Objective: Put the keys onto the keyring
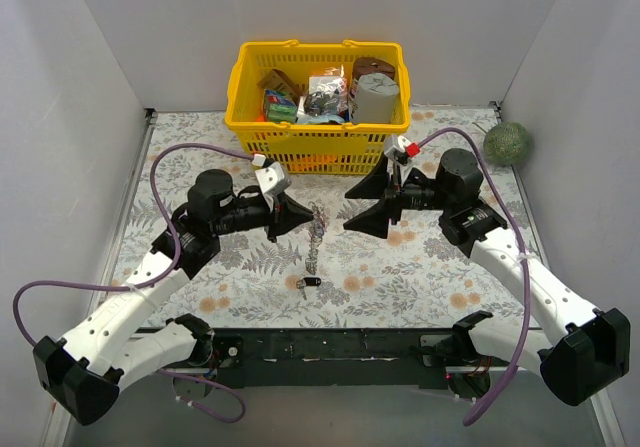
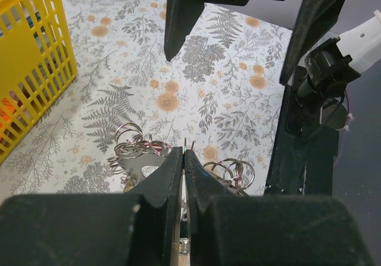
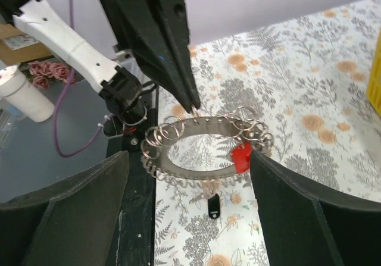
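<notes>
Pinching the keyring [image 3: 205, 125] by its toothed rim, the left tool [image 1: 303, 217] has its fingers pressed together on the metal and holds the ring on edge over the floral counter [image 1: 440, 267], between the two arms. Small wire loops and a red tag [image 3: 241, 157] hang along the rim. The right tool [image 1: 347, 212] faces the ring from the other side, its fingers spread wide and gripping nothing. A black-headed key [image 1: 308, 283] lies on the counter, nearer the arm bases. A yellow basket [image 1: 250, 107] stands behind.

Left tool [image 1: 303, 217] pinched shut; right tool [image 1: 348, 212] spread wide, seemingly opposite.
</notes>
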Action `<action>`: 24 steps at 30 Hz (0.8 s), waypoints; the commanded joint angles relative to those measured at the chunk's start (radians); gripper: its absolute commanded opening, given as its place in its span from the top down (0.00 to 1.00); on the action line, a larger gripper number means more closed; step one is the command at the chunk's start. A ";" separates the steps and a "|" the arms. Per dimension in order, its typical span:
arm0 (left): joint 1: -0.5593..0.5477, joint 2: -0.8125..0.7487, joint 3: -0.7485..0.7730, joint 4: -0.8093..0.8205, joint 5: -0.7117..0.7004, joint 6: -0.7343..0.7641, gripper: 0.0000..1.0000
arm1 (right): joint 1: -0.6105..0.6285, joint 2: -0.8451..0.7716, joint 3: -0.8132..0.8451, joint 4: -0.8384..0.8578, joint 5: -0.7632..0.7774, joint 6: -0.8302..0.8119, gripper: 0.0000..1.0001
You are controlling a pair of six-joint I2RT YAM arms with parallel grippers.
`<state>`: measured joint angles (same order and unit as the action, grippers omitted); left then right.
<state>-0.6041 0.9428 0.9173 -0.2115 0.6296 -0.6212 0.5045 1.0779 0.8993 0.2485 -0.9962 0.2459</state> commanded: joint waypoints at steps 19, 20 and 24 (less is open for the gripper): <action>0.364 -0.021 -0.087 -0.032 0.249 0.015 1.00 | 0.023 0.066 -0.149 -0.180 0.142 -0.134 0.12; 0.378 -0.027 -0.087 -0.037 0.251 0.017 1.00 | 0.032 0.077 -0.148 -0.190 0.162 -0.145 0.12; 0.406 -0.033 -0.081 -0.038 0.239 -0.005 1.00 | 0.088 0.138 -0.135 -0.203 0.197 -0.177 0.14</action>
<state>-0.2230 0.9348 0.8043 -0.2543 0.7944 -0.6170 0.5419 1.1736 0.7570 0.0471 -0.8364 0.1200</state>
